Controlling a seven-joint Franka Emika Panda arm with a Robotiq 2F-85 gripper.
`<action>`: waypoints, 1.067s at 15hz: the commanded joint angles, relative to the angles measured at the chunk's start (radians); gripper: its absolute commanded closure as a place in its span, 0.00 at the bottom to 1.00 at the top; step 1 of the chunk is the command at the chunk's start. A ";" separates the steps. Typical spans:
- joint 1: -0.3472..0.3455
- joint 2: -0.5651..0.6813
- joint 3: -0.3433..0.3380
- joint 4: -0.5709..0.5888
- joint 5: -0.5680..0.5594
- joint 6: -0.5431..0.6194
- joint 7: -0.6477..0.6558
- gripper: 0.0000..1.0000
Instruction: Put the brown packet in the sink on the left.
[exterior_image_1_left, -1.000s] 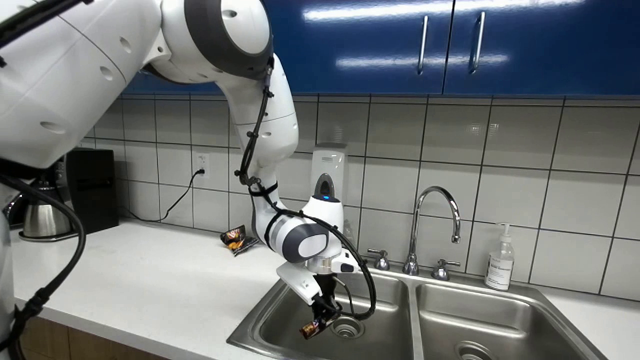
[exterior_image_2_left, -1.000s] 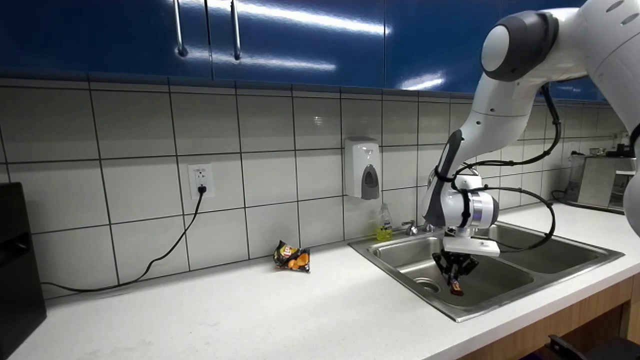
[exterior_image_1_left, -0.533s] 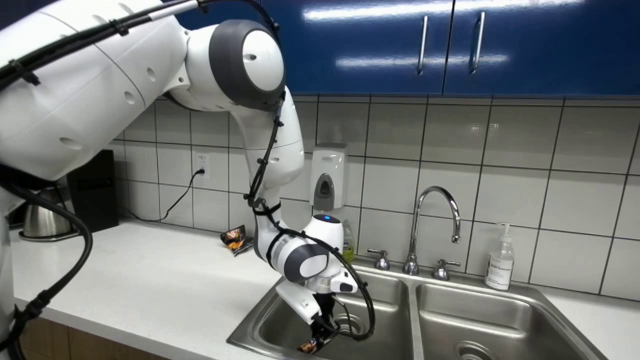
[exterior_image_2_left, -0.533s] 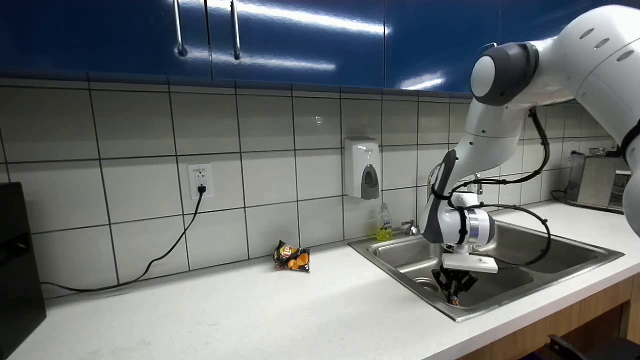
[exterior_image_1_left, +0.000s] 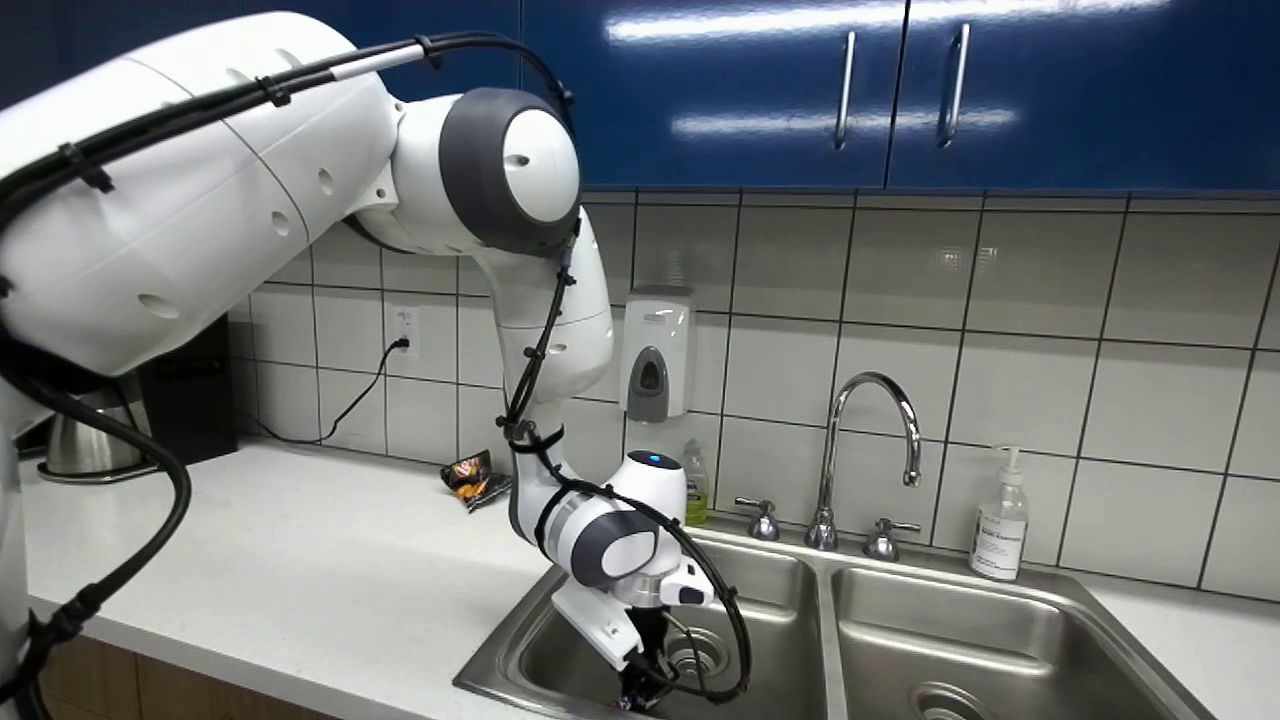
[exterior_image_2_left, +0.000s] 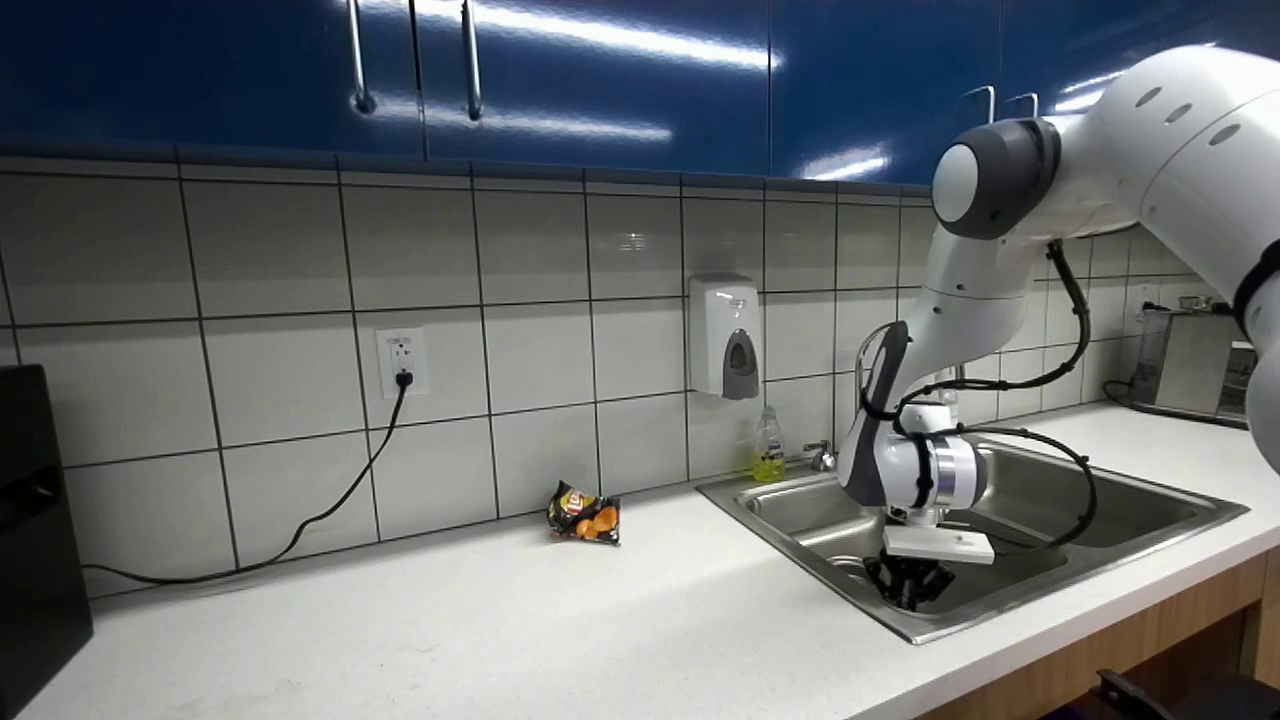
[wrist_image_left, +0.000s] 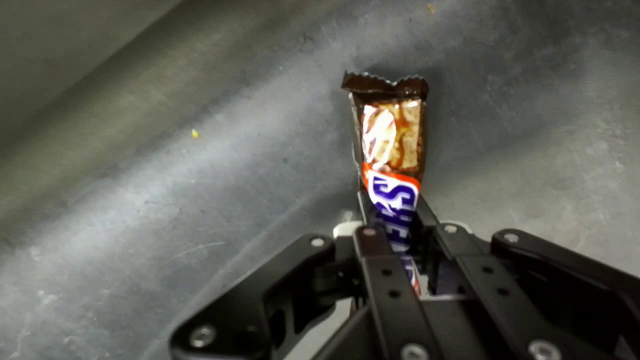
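The brown packet (wrist_image_left: 392, 135) is a small Snickers-type wrapper with a brown crimped end. In the wrist view it lies lengthwise between the two fingers of my gripper (wrist_image_left: 396, 212), which are shut on its near half. The far end sticks out past the fingertips, close above the metal sink floor (wrist_image_left: 225, 200); I cannot tell whether it touches. In both exterior views my gripper (exterior_image_1_left: 642, 690) (exterior_image_2_left: 908, 585) is low inside the left basin (exterior_image_1_left: 770, 620) of the sink, near its front edge. There the packet is almost wholly hidden.
A black and orange chip bag (exterior_image_1_left: 473, 482) (exterior_image_2_left: 583, 515) lies on the counter by the wall. Behind the sink are a faucet (exterior_image_1_left: 830, 450), tap handles, a yellow dish soap bottle (exterior_image_2_left: 768, 450) and a pump bottle (exterior_image_1_left: 1000, 530). The right basin (exterior_image_1_left: 960, 640) lies beside.
My gripper has moved down, deeper into the left basin, with the packet held. The packet has dropped almost out of sight in both exterior views. The chip bag has not moved.
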 joint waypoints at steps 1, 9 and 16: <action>-0.011 0.015 0.007 0.026 -0.023 0.000 0.010 0.96; -0.005 -0.010 0.019 0.026 -0.018 0.004 0.011 0.12; 0.009 -0.051 0.034 0.022 -0.011 0.046 0.024 0.00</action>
